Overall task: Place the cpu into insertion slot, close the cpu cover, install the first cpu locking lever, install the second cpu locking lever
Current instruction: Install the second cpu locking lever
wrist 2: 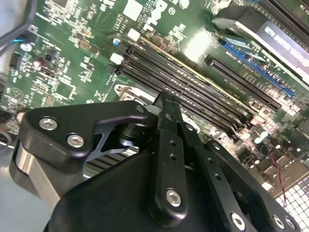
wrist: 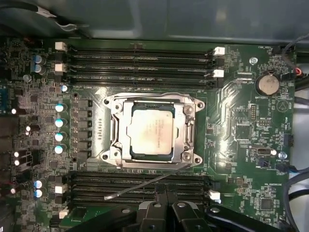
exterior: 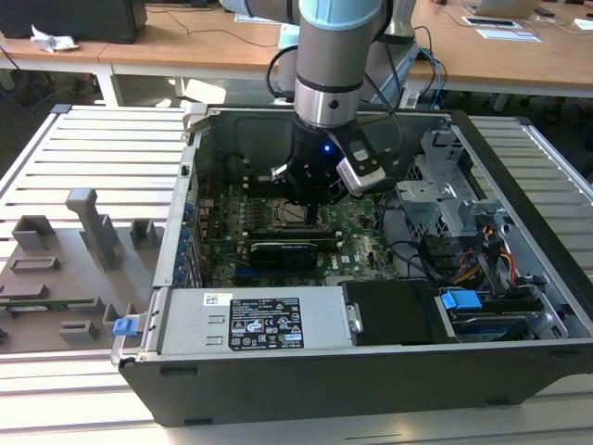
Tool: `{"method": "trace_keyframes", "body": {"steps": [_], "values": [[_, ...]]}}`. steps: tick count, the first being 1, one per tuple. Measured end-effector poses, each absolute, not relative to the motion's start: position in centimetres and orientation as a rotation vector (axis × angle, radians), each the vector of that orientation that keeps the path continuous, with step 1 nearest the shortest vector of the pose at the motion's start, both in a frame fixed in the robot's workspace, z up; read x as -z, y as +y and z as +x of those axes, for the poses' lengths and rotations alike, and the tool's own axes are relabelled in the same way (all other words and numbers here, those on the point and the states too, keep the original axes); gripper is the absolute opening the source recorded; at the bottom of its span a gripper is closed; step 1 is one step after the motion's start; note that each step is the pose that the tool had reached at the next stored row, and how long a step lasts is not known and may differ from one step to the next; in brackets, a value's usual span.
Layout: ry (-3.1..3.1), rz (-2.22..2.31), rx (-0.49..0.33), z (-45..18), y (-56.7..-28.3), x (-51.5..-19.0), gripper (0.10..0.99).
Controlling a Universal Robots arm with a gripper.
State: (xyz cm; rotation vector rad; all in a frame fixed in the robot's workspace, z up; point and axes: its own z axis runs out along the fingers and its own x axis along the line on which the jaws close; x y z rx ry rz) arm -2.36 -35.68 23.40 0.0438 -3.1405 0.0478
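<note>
The pale silver square cpu (wrist: 150, 129) sits in the metal-rimmed insertion slot (wrist: 115, 145), framed by the silver-grey cpu cover (wrist: 187, 126). The black gripper (wrist: 165, 209) hovers near a thin loose lever (wrist: 140, 187), fingers apparently together and empty. An off-line push could slip off that lever and scrape the green motherboard (wrist: 241, 121).

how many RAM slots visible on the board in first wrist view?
8 memory slots: four in the bank on one side of the cpu, four in the bank on the opposite side, partly hidden by the gripper.
</note>
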Motion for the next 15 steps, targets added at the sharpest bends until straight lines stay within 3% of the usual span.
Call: {"method": "trace_keyframes", "body": {"steps": [15], "values": [[-3.138,0.174,-0.030,-6.1,-35.4,-20.8,0.110]]}}
